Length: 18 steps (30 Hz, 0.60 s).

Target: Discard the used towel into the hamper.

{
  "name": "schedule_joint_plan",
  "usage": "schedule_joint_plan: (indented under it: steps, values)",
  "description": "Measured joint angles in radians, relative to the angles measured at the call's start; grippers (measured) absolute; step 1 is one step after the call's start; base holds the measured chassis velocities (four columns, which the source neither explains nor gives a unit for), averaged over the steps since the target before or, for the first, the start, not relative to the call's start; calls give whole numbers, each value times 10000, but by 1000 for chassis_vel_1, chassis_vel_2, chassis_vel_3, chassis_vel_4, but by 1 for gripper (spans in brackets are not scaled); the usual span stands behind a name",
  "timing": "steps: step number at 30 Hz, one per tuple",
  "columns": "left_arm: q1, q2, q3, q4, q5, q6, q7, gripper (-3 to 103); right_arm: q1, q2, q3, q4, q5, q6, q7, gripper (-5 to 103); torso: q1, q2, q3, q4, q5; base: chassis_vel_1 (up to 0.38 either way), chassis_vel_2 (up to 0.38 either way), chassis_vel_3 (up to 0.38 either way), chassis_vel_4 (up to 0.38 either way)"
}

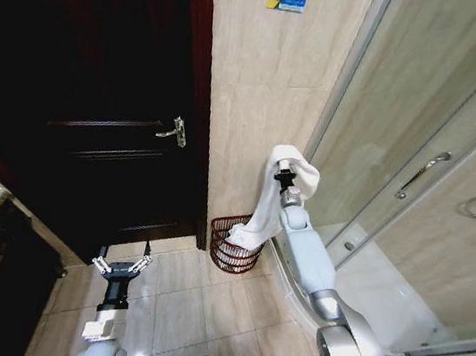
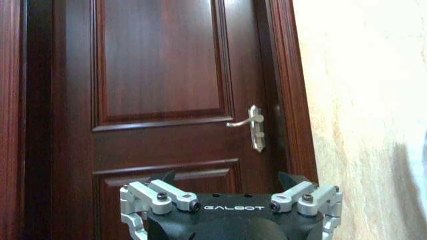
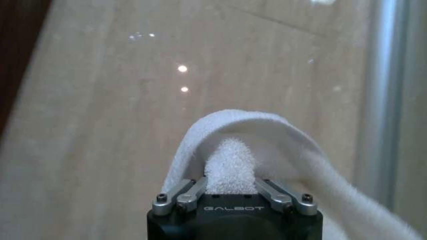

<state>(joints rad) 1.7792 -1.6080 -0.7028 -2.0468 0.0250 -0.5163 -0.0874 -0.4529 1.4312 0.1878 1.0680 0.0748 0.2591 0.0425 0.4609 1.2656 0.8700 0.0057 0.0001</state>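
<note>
Hanging from the right gripper (image 1: 284, 174), the white towel (image 1: 269, 208) droops down the beige tiled wall (image 1: 259, 84), its lowest corner reaching the rim of the hamper (image 1: 231, 246) at about the 6 o'clock side of the gripper in the head view. The right wrist view adds the grip itself: the right gripper's (image 3: 231, 186) fingers (image 3: 189, 192) are pinched on a raised fold of the towel (image 3: 230, 155), with cloth arching over and falling away past the gripper body, and the wall (image 3: 133, 100) close behind.

The head view shows the hamper standing on the floor tiles (image 1: 196, 300) in the corner between the dark wooden door (image 1: 98, 107) and the shower enclosure (image 1: 415, 166). Through its reddish-brown openwork the inside looks dark; whether the towel's tip lies inside the rim or only in front of it cannot be told.

The left gripper (image 1: 122, 263) sits low at about 7 o'clock in the head view, well apart from the hamper, its fingers spread and holding nothing. The left wrist view shows that left gripper (image 2: 230, 187) facing the door (image 2: 160, 75), with the door handle (image 2: 252, 125) at roughly 1 o'clock above it.
</note>
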Motion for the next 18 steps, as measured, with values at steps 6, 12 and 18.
schedule_joint_plan:
  steps: [6,12,18]
  values:
    - [-41,-1,-16,-116,-3,155,10,100,-380,216,-111,64,776,-310,-332,14,0,0,1,-2,0,0,0,0,0]
    - [-42,-1,19,-29,-9,161,15,100,-716,146,49,138,1760,-842,-191,14,-1,0,-1,-2,-1,0,0,0,0]
    - [-46,0,34,8,-38,158,16,100,-876,-20,468,-769,1530,-1086,280,14,0,0,0,-7,0,0,0,0,0]
